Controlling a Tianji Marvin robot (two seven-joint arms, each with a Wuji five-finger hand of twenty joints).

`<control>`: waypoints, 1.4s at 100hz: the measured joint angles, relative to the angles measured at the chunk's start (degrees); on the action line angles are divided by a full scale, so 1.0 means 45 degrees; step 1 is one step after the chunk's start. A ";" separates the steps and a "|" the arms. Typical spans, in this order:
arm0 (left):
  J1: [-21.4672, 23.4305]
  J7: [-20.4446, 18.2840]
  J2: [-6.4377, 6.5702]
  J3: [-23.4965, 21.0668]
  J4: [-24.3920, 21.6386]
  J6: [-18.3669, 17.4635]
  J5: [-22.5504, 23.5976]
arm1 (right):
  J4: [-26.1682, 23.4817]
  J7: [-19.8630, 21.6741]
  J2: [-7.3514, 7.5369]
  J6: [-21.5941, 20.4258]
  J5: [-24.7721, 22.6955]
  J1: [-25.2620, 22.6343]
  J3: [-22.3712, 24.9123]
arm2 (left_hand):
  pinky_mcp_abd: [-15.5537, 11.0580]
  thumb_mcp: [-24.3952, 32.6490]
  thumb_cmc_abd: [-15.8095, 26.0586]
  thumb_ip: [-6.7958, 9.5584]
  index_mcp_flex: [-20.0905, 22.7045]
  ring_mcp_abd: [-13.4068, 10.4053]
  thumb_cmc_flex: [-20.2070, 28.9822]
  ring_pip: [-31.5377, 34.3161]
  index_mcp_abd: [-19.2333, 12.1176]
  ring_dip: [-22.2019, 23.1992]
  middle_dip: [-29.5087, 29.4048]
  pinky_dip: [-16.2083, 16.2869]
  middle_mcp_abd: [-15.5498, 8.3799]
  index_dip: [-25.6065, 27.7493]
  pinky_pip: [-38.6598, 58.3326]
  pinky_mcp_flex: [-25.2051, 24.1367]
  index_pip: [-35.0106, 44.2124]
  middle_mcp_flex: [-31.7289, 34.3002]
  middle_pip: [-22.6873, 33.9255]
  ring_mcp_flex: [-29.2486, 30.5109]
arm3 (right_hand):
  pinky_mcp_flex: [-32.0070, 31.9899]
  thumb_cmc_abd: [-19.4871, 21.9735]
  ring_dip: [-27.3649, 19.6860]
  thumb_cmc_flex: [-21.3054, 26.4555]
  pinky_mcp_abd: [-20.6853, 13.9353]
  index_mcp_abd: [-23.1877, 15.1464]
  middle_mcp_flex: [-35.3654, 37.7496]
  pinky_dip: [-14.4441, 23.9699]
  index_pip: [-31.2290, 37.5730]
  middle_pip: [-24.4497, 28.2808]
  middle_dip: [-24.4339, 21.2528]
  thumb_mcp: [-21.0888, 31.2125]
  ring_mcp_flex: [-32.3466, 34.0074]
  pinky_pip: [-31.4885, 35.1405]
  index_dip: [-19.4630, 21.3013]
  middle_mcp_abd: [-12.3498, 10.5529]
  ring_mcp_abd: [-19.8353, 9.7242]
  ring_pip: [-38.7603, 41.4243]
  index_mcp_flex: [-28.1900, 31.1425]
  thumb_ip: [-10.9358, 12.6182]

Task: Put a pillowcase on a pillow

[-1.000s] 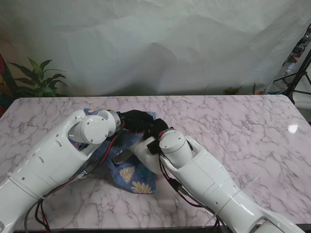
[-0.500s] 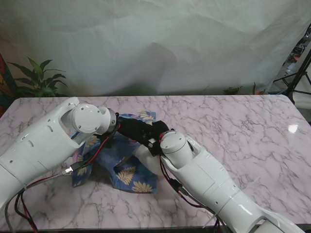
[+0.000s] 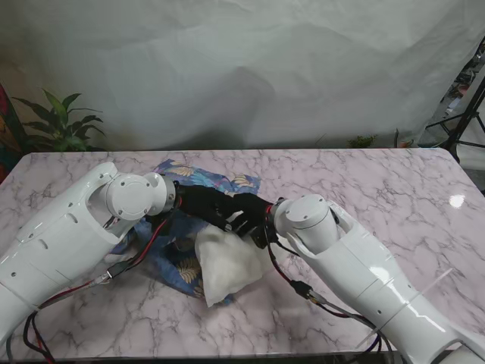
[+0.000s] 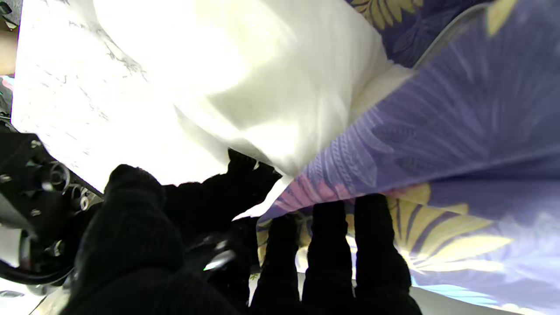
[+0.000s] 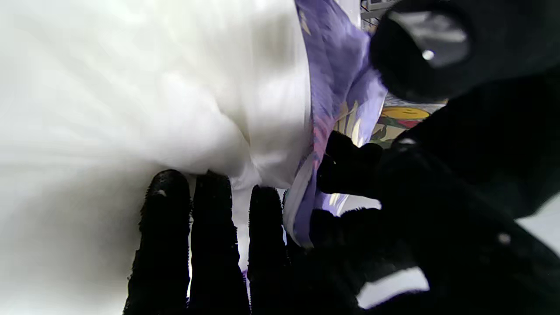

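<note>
A white pillow point(image 3: 227, 265) lies near the table's front, half out of the blue leaf-print pillowcase point(image 3: 176, 250), which spreads to its left and bunches farther from me point(image 3: 204, 179). My two black-gloved hands meet at the pillow's far corner. The left hand point(image 3: 198, 205) is part open at the pillowcase's open edge; its fingers point(image 4: 328, 245) press the blue cloth point(image 4: 437, 131). The right hand point(image 3: 246, 216) is part open at the corner of the pillow point(image 4: 262, 78); its fingers point(image 5: 210, 227) lie under the white pillow point(image 5: 131, 87), beside the pillowcase hem point(image 5: 332, 78).
The marble table point(image 3: 379, 189) stretches wide to my right. A potted plant point(image 3: 61, 125) stands off the far left corner. A white backdrop hangs behind the table and a black stand leg point(image 3: 466, 121) shows at the far right.
The white pillow has come into view near me, out from under the blue cloth. The right forearm swung to the right and the left arm drew back left. The pillowcase's far edge shifted farther away.
</note>
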 measured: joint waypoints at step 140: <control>0.1431 0.1616 -0.0237 -0.1497 0.0727 -0.1233 0.0296 | -0.4758 0.7508 0.3658 -0.1718 -0.9217 -0.0480 0.1449 | 0.0023 -0.0012 0.0277 0.0000 0.2623 -0.0392 0.1007 -0.1081 -0.0375 -0.0574 -0.1109 -0.0057 0.0587 0.0776 -0.0700 -0.0455 0.2009 0.0968 -0.0248 0.0726 | 0.3050 0.4187 0.0347 -0.2856 -0.0495 -0.3896 0.7414 -0.1082 0.0321 -0.2090 -0.0287 -0.5663 0.6489 0.0631 0.0137 -0.1780 -0.1707 -0.0809 0.4817 0.0168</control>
